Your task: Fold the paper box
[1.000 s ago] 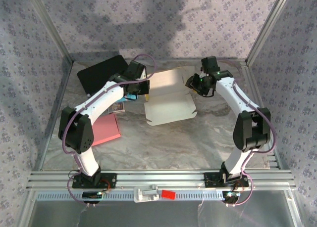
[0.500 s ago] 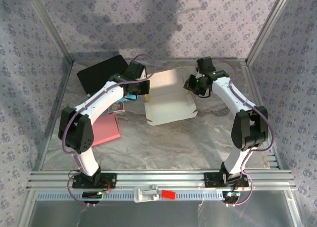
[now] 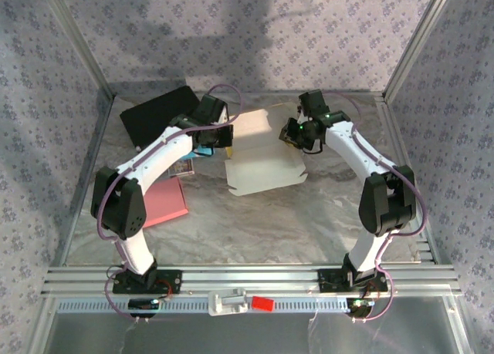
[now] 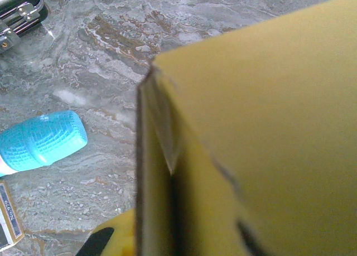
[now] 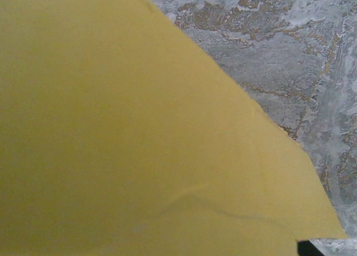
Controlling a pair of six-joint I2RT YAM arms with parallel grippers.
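Note:
The pale paper box [image 3: 262,157] lies partly unfolded at the middle back of the table, with a back panel standing up. My left gripper [image 3: 226,136] is at the box's left side, shut on a raised wall. The left wrist view has that yellowish wall [image 4: 268,111] running edge-on down past my yellow finger [image 4: 109,242]. My right gripper [image 3: 292,136] is pressed against the box's right edge. In the right wrist view a sheet of the box [image 5: 139,128] covers the jaws, so their state is hidden.
A black case [image 3: 158,115] lies at the back left. A pink pad [image 3: 166,203] lies by the left arm. A light blue ribbed object [image 4: 42,141] and a small card [image 3: 181,169] lie left of the box. Metal frame rails border the marbled table [image 3: 255,223].
My right gripper has moved left, up against the box's right edge. The left arm and its hold on the box wall have stayed still.

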